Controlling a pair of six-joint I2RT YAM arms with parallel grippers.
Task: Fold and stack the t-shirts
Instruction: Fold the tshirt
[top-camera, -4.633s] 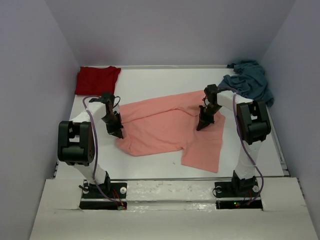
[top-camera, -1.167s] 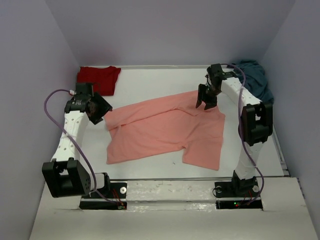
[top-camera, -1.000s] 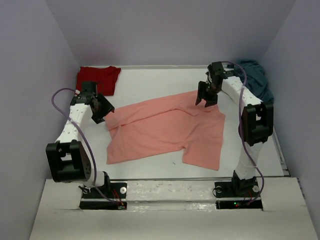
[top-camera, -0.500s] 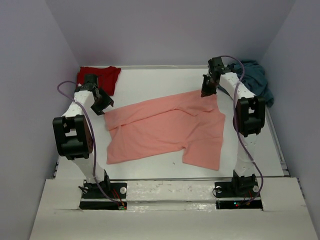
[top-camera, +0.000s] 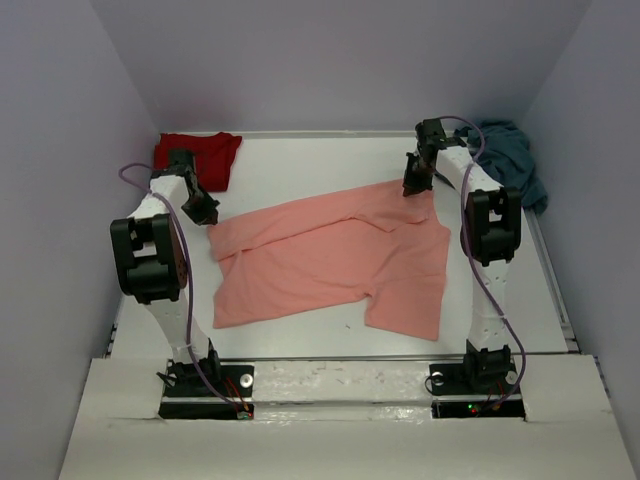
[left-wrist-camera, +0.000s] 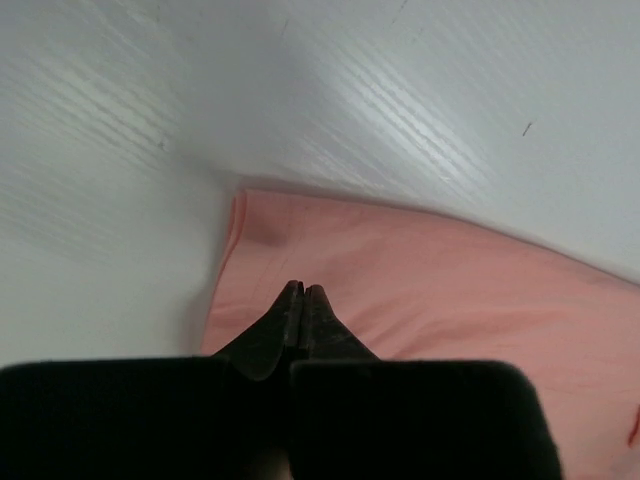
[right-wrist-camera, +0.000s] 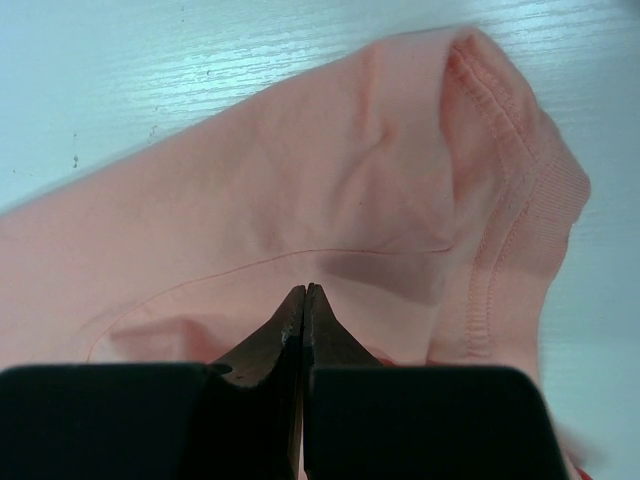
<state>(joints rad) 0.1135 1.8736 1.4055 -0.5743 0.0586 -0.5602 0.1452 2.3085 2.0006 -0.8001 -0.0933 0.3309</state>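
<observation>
Salmon-pink shirt (top-camera: 330, 262) lies spread over the middle of the white table (top-camera: 300, 160), mostly flat and skewed on a diagonal. It has a few long creases, and one flap reaches toward the near edge on the right side. Plain cloth, no print.

Left gripper (top-camera: 205, 213) is at the shirt's far-left corner. In the left wrist view its jaws are pressed together with the tips down on pink cloth, just inside the hemmed edge; it looks like a pinch on that corner.

Right gripper (top-camera: 412, 187) is at the far-right corner. Its jaws are closed tight, tips sunk in puckered pink cloth that bunches up around them. A ribbed, stitched hem curls just to the right of the tips.

Dark red shirt (top-camera: 197, 158) sits in the far-left corner of the table as a flat, roughly squared patch, just beyond the left gripper. Teal shirt (top-camera: 508, 162) is a crumpled heap in the far-right corner, against the wall.
</observation>
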